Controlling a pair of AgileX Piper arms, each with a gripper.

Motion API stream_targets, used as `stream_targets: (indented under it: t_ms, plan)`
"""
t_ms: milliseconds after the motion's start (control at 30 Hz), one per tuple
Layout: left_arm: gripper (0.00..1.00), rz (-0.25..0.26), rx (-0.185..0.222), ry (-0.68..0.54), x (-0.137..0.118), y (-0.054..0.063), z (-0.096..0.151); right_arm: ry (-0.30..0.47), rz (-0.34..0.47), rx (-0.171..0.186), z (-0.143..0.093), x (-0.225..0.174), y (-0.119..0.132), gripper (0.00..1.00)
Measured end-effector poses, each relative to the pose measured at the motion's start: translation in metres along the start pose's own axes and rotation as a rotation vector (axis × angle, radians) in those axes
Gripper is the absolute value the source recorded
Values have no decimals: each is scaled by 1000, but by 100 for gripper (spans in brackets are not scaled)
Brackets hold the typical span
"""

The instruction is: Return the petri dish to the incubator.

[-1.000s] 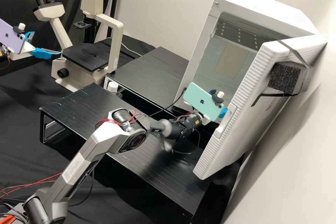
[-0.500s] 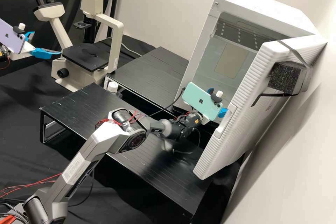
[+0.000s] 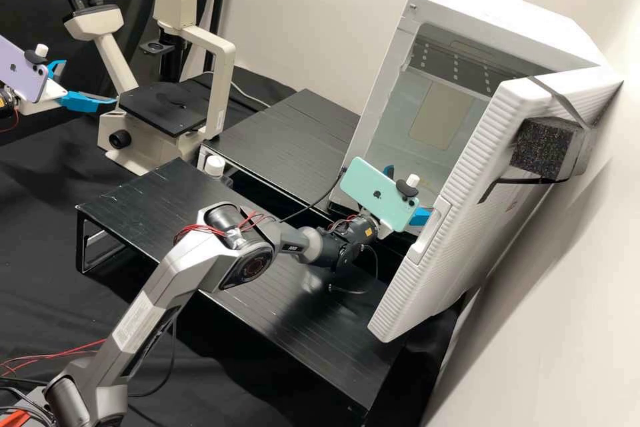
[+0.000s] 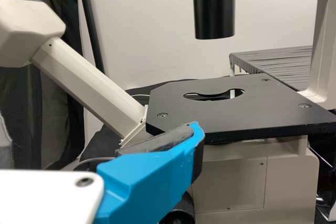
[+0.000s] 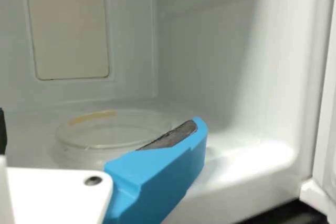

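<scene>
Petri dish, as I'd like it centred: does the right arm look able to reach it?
Probably yes: the incubator door stands open, and the open right gripper is close to the dish.

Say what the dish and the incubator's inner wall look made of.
The dish looks like smooth, clear glass or hard plastic: the white behind shows through. The incubator's inner wall is glossy white, perhaps plastic or enamelled metal, given its soft sheen.
</scene>
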Motion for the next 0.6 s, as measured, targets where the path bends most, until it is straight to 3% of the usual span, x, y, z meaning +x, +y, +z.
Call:
stream_targets:
  t_ms: [167,433,600]
  plan:
    - [100,0,0,0,0,0,0,10,7,-14,0,-23,10,100]
    - [100,0,0,0,0,0,0,1,77,18,6,-85,32,100]
    - [100,0,0,0,0,0,0,100,166,41,-4,-141,39,100]
